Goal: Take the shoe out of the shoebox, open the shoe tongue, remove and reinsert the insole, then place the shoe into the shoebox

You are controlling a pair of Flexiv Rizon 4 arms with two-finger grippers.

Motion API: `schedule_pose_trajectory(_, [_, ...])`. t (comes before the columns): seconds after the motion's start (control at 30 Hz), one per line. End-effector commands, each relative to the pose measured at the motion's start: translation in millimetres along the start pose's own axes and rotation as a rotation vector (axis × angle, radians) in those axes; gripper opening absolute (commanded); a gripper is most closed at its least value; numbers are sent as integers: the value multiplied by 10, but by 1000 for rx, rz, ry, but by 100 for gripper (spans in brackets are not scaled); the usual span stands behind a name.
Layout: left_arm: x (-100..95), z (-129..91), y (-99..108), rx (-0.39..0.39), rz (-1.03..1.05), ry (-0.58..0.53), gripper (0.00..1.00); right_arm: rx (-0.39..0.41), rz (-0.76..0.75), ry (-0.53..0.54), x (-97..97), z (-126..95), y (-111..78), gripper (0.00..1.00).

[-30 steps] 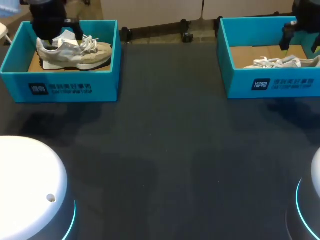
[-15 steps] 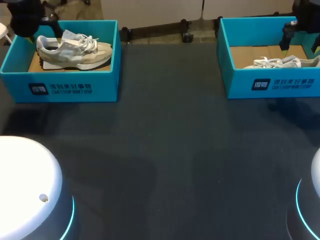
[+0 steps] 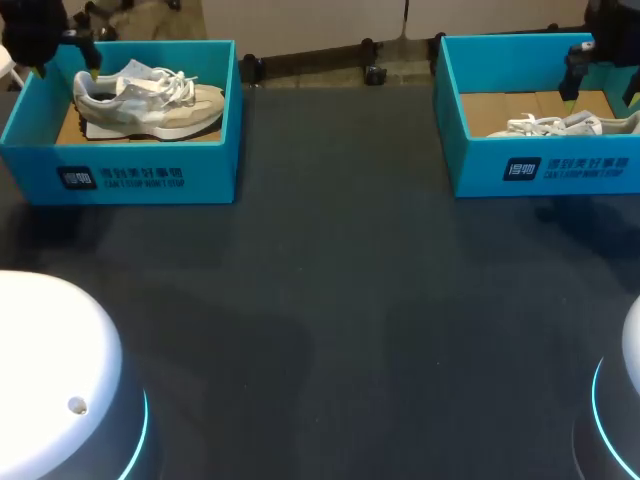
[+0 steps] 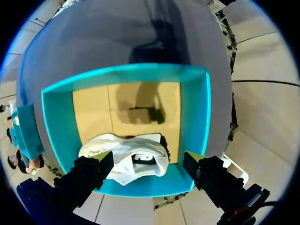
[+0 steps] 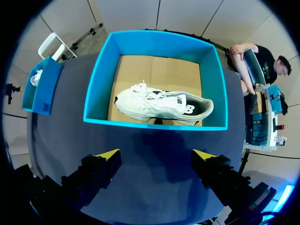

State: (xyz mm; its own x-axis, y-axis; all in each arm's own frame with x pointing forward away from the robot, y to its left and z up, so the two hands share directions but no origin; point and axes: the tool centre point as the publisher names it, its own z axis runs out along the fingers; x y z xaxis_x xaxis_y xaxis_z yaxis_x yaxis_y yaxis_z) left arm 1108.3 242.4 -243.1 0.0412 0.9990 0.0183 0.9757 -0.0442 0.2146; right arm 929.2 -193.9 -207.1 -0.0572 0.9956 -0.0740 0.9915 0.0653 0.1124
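Shoe [image 3: 150, 98] inside shoebox [image 3: 130, 175] | left hand [image 4: 148, 159] apparently over heel | second shoebox [image 3: 560, 170] right

A dark, matte table [image 3: 340, 300] fills the head view from the near side to its far edge. Its top is plain and even, with faint paler patches of soft light and a few blurred shadows.
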Motion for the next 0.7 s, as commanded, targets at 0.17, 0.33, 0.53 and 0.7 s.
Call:
schedule_pose_trajectory(0.17, [96,254,312,14,1,-29,100,-1,0,0,0,3,-2,100])
schedule_pose_trajectory(0.33, [162,408,430,39,-4,-26,100,-1,0,0,0,3,-2,100])
schedule_pose_trajectory(0.53, [190,562,593,55,-4,-19,93,-1,0,0,0,3,-2,100])
schedule_pose_trajectory(0.7, [209,667,736,64,0,-40,95,-1,0,0,0,3,-2,100])
